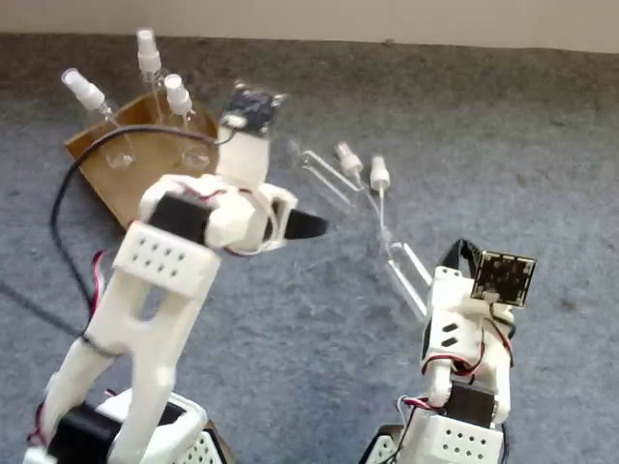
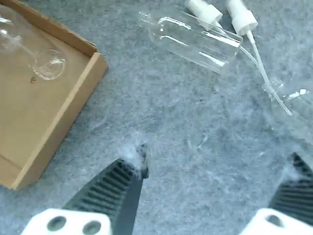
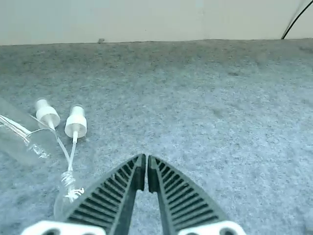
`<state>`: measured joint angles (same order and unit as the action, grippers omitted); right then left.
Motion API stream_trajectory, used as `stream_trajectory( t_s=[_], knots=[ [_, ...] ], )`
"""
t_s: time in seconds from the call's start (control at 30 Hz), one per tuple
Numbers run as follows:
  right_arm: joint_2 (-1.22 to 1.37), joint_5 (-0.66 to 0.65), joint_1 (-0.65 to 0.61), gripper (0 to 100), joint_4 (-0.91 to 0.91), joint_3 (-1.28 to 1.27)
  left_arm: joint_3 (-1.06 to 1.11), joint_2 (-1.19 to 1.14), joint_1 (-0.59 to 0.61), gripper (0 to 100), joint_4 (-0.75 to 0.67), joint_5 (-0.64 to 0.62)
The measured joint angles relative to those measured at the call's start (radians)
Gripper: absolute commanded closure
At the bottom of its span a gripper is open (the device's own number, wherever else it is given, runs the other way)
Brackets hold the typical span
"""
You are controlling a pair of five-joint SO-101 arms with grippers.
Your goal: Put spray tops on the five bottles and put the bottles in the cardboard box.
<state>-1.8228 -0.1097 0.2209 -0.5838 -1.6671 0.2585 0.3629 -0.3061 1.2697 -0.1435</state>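
Note:
Three clear bottles with white spray tops (image 1: 148, 53) stand in the cardboard box (image 1: 106, 174) at the back left. My left gripper (image 2: 215, 169) hovers open over the carpet just beside the box's edge (image 2: 73, 107); beyond it lies an uncapped bottle (image 2: 195, 39). Two loose spray tops (image 2: 203, 10) (image 2: 242, 14) lie by that bottle's base, their tubes trailing toward a second lying bottle (image 2: 293, 107). My right gripper (image 3: 145, 164) is shut on nothing, low over the carpet beside the second bottle (image 3: 73, 191), with both spray tops (image 3: 47, 113) (image 3: 76, 125) ahead.
Grey carpet (image 1: 542, 145) covers the whole table. A black cable (image 1: 68, 193) loops past the box's near-left side. A pale wall (image 3: 146, 19) bounds the far edge. Open carpet stretches to the right of the loose bottles.

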Motion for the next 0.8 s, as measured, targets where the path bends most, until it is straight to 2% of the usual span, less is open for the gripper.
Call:
stream_trajectory(
  t_s=[0.13,0.43,0.7,0.8],
  knots=[
    [0.000,0.002,0.014,99.4,0.000,0.000,-0.180,-0.199,-0.038,63,0.057,-0.055],
    [-0.002,0.002,0.017,99.4,-0.035,0.000,-0.574,-0.592,-0.048,63,0.064,-0.219],
    [-0.002,0.002,0.017,99.4,-0.037,0.000,-0.899,-0.936,-0.041,63,0.064,-0.351],
    [-0.002,0.002,0.017,99.4,-0.037,0.000,-0.993,-1.005,-0.023,63,0.110,-0.427]
  ],
)
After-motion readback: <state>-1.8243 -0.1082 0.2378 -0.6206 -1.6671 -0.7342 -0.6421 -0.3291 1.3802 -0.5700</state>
